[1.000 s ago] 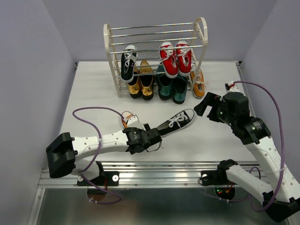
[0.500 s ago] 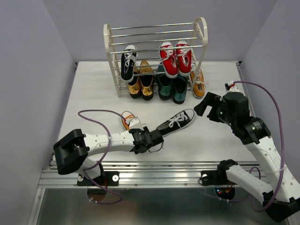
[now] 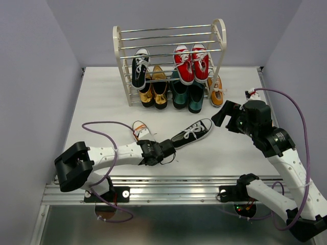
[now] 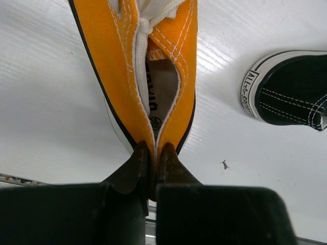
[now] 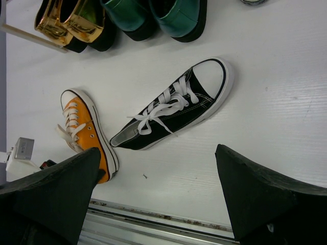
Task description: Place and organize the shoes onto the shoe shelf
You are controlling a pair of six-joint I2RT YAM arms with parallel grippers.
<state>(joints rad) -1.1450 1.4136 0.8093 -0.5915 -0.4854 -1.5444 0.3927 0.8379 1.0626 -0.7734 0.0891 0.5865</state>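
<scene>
left claw (image 4: pixel 155 151): clamped on heel of orange shoe (image 4: pixel 115 61), on bench (image 4: pixel 46 102). right claw (image 5: pixel 158 153): apart, holding nothing, near black shoe (image 5: pixel 173 107).

Reads "ALL" on the white heel patch (image 4: pixel 249 92) of the black sneaker (image 4: pixel 291 97), remaining letters blurred. Round insole stamp (image 4: pixel 155 122) inside the orange sneaker (image 4: pixel 110 61), illegible.

Top view: I get bright, even overhead light; tabletop (image 3: pixel 102 102) near white, shadows short, soft. Left wrist: streaky glare on tabletop at 1 o'clock; orange sneaker (image 4: pixel 117 66) stitching crisp; left end effector (image 4: pixel 154 149) at 6 o'clock black, featureless. Right wrist: gold pair (image 5: pixel 71 23) glinting at 11 o'clock; right end effector (image 5: pixel 157 150) underexposed.
</scene>
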